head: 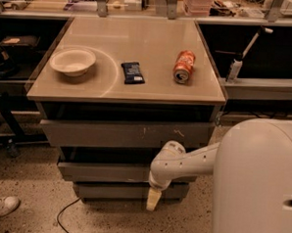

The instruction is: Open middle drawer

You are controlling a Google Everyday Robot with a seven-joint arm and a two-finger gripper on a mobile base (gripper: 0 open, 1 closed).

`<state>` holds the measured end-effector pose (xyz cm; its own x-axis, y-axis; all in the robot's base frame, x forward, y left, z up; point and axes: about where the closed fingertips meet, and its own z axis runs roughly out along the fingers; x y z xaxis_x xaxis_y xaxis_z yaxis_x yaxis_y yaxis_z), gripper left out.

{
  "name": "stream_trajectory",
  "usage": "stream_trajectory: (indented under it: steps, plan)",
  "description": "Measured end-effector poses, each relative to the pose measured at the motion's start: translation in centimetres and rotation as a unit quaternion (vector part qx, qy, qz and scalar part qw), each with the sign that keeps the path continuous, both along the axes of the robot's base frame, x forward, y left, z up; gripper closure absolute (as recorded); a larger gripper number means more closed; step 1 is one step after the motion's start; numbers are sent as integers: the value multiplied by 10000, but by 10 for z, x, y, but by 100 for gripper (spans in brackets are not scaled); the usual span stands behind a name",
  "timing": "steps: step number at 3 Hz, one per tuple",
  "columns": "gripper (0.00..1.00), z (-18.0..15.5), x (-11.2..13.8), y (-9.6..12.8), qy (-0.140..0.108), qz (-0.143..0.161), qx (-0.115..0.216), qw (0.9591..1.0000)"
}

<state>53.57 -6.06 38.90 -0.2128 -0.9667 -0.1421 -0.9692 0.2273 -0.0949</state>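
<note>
The middle drawer (104, 172) is sitting in the stack of three grey drawers under the surface (155, 40). It is lying between the top drawer (120, 135), which is bigger and is showing white scuff marks, and the bottom drawer (112, 190), which is the smallest. Its front is looking wide, low, flat and plain grey, with no handle. A dark gap is showing just above it. Its front is sticking out a little further than the bottom drawer's front. Its inside is not showing.

The white arm (183, 162) is reaching in from the big white robot body (257, 188) on the right and is crossing in front of the right part of the middle drawer. The cream tool (153, 202) is hanging down from the arm, pointing at the speckled floor (106, 224), right in front of the bottom drawer. The tool is open.

On the surface, a pale bowl (73, 61) is sitting on the left, a dark snack bar (132, 72) is lying in the middle, and an orange can (184, 66) is lying on its side on the right. The writing on the bar and the can is too small to read.

A white shoe (1, 206) is poking in at the bottom left, and a thin cable (65, 213) is lying on the floor.
</note>
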Motion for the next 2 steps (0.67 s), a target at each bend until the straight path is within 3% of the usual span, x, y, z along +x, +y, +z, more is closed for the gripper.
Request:
stream_trajectory:
  steps: [2]
  plan:
    - [0,8,-10,-1,64,-8,-26,10000]
